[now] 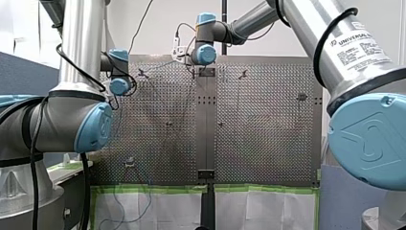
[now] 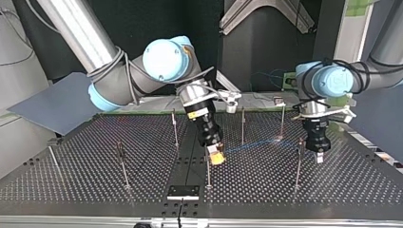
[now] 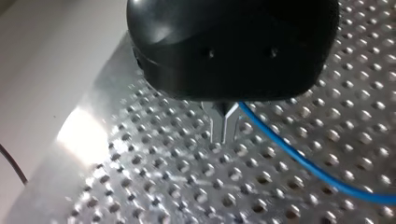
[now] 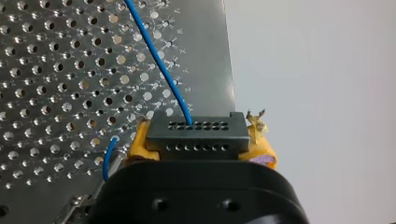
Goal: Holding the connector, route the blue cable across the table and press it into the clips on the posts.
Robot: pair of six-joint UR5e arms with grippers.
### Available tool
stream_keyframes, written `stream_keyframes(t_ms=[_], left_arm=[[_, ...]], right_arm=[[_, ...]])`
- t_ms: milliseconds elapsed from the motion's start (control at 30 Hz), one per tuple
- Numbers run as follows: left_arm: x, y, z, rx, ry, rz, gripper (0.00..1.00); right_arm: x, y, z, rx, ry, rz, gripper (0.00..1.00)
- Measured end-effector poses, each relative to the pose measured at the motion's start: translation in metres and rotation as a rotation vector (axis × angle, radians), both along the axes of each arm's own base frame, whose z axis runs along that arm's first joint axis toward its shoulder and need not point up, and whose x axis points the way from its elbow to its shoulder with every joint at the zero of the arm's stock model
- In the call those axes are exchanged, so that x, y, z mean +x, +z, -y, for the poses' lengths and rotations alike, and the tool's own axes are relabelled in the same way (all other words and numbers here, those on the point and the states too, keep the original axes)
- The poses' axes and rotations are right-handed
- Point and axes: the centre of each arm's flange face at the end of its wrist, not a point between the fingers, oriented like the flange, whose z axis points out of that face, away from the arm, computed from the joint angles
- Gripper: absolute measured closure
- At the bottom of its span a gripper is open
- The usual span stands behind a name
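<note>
Here my right tool point(image 4: 200, 141) is clamped on the connector point(image 4: 196, 125), a dark block with two rows of small holes, which sits crosswise between the yellow pads point(image 4: 138, 142) (the pads look worn and frayed at their edges). The blue cable point(image 4: 156, 53) leaves the connector's face and runs away ahead of this tool over the perforated tabletop point(image 4: 56, 70), and a short blue loop shows beside one pad. In the top view this tool hangs tilted just above the tabletop, just beside a thin post point(image 2: 207, 172). From it the cable stretches as a faint blue line toward my left tool point(image 3: 224, 125), passing near a second post point(image 2: 282, 121). My left tool points straight down, near the tabletop and well apart from my right tool. Its two metal fingers point(image 3: 216, 122) are drawn together with only a thin slit between them, holding nothing. The cable passes just beside those fingers and trails off over the holes; whether it touches them I cannot tell.
</note>
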Motion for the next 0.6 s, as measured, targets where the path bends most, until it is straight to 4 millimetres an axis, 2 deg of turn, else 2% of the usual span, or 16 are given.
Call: stream_keyframes(t_ms=[333, 367, 400, 433, 467, 500, 533, 567, 600], left_arm=[[-0.001, -0.006, -0.009, -0.065, 0.025, -0.018, 1.00], [-0.001, -0.006, -0.009, -0.068, 0.025, -0.019, 0.64], [-0.001, -0.006, -0.009, -0.072, 0.025, -0.020, 0.50], [-0.002, -0.006, -0.009, -0.075, 0.026, -0.022, 0.50], [-0.003, -0.006, -0.008, -0.078, 0.028, -0.023, 0.26], [-0.005, -0.005, -0.007, -0.083, 0.031, -0.026, 0.11], [-0.007, -0.004, -0.007, -0.086, 0.035, -0.028, 0.11], [-0.010, -0.004, -0.006, -0.090, 0.039, -0.032, 0.00], [-0.014, -0.004, -0.006, -0.096, 0.047, -0.039, 0.00]], right_arm=[[0.001, 0.004, -0.004, -0.001, 0.000, -0.026, 1.00], [0.001, 0.003, -0.005, 0.001, -0.001, -0.029, 1.00], [0.001, 0.003, -0.006, 0.005, -0.003, -0.033, 1.00], [0.001, 0.002, -0.007, 0.007, -0.004, -0.035, 1.00], [0.002, 0.001, -0.007, 0.010, -0.006, -0.038, 1.00], [0.002, -0.001, -0.008, 0.014, -0.008, -0.042, 1.00], [0.003, -0.002, -0.009, 0.017, -0.009, -0.045, 1.00], [0.003, -0.004, -0.010, 0.019, -0.009, -0.048, 1.00], [0.004, -0.006, -0.010, 0.022, -0.009, -0.051, 1.00]])
